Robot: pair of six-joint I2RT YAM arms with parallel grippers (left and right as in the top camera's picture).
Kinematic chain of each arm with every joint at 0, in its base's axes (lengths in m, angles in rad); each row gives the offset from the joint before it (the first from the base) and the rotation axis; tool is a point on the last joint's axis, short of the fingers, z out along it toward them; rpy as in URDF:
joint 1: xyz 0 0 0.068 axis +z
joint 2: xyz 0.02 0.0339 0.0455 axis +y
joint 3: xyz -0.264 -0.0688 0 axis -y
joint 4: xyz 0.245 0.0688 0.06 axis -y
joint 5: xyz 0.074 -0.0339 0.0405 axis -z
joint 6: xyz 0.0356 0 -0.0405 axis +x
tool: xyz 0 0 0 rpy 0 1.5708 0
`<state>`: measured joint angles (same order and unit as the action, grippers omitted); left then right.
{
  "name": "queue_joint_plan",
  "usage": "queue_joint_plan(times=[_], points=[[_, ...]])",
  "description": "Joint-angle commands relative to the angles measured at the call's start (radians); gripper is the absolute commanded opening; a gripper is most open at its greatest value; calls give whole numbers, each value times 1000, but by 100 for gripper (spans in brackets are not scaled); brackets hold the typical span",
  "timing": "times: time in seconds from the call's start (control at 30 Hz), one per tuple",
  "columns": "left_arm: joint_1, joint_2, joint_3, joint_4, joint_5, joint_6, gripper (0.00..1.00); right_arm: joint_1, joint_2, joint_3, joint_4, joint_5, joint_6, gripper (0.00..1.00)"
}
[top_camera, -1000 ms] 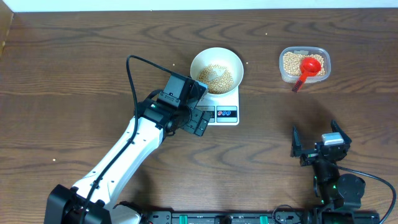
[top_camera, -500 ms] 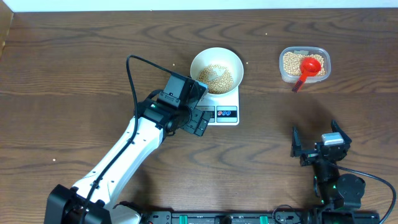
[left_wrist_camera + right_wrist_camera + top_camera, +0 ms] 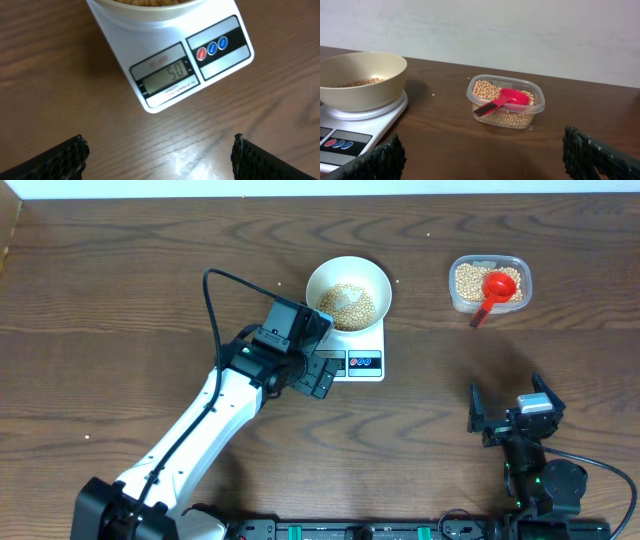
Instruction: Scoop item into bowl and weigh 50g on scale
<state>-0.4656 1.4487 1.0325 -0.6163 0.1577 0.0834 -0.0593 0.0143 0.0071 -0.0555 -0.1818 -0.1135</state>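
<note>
Evidently the weighing is all but done: the small round tan beans (image 3: pixel 349 304) lie heaped inside the round plain white bowl (image 3: pixel 313 284), which sits on the small white rectangular digital scale (image 3: pixel 366 363) just above the centre of the overhead frame. In the left wrist view the scale's grey LCD display (image 3: pixel 167 76) reads 50, the target, so I judge that no further scooping is called for. More of the same beans fill the clear rounded-rectangular plastic tub (image 3: pixel 452 280) in the upper right, well apart from the scale. The red plastic scoop (image 3: pixel 494 288) rests in it, handle over the rim, held by nothing. The left gripper (image 3: pixel 320 377) hangs over the scale's lower left edge, jaws spread wide with nothing between them, its camera looking down at the display. The right gripper (image 3: pixel 513 416) sits at lower right over the dark wooden table (image 3: pixel 120 290), likewise wide and empty. At most, what looks left is drawing the arms away.
</note>
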Motion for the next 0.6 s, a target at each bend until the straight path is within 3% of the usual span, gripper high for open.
queue_joint_plan(times=[0.0, 0.27, 0.57], points=[[24, -79, -2, 17, -74, 14, 93, 8, -8, -2, -5, 8, 4, 99], [224, -305, -33, 116, -41, 33, 93, 8, -8, -2, -5, 8, 4, 99], [486, -692, -311, 374, 18, 48, 93, 8, -8, -2, -5, 8, 4, 99]])
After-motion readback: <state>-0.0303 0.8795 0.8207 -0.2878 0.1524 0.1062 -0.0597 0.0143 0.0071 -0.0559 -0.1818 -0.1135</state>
